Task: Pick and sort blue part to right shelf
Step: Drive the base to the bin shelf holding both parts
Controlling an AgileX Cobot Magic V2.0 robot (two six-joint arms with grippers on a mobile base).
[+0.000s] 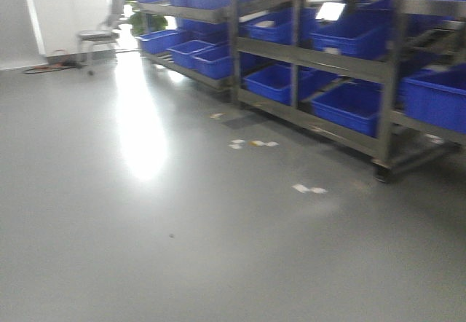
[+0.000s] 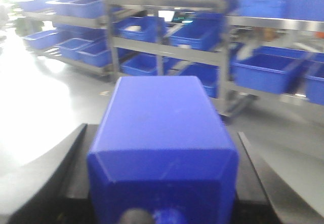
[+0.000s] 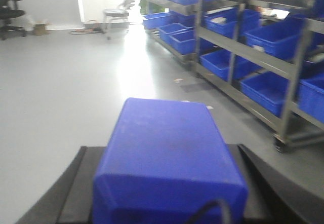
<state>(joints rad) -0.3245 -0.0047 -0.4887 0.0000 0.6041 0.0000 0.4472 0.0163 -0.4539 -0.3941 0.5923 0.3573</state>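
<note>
Status, both arms.

Left pincer (image 2: pixel 162 148): a blue block (image 2: pixel 162 148) fills the near middle of the left wrist view. It sits between my dark fingers (image 2: pixel 53 173), one on each side. The fingertips are hidden under the block, so I cannot tell whether that pincer is clamped on it or just flanking it.

Right pincer (image 3: pixel 169 163): same picture. A second blue block (image 3: pixel 169 163) sits between dark fingers (image 3: pixel 76 188), with a thin dark cable (image 3: pixel 210 209) curling over its near edge. Grip state can't be told here either.

Either block may be the blue part, but from these views I can't be sure.

Scene: grey floor (image 1: pixel 145 227), glossy, with a bright glare patch left of centre. The metal shelf rack (image 1: pixel 386 81) runs along the right side, from near right to far centre. Its tiers carry tilted blue bins (image 1: pixel 349 107). A few white scraps (image 1: pixel 309 189) lie on the floor just in front of the rack. A chair (image 1: pixel 98 34) stands at far left by the wall (the front view is motion-blurred, fine detail unreadable).

Both wrist views look toward the rack, well apart from it.
</note>
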